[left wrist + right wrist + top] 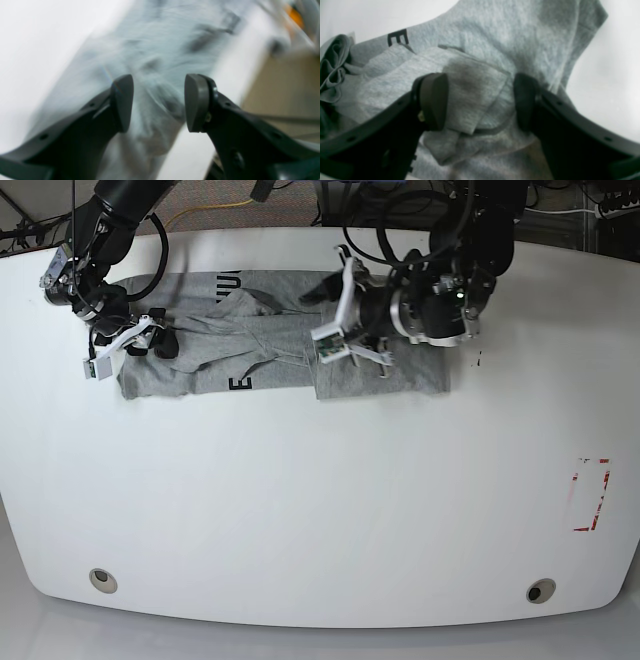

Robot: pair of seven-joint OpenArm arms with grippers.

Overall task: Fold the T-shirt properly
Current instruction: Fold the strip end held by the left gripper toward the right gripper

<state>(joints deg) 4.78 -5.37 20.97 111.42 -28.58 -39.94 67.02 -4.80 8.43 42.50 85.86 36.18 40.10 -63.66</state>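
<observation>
T-shirt (270,345) lies crumpled in a grey strip along the upper part of the white table (300,510), black lettering showing. Left gripper (159,102) hovers over it, jaws apart and empty; right gripper (480,102) likewise spread over a fold. Red marking (590,495) at right edge.

I see the T-shirt (492,32) as soft, matt heathered grey cloth, its black print flat. Beneath it the surface (300,510) looks smooth, white, faintly glossy. Both pincers' pads (433,100) look like dull dark rubber.
</observation>
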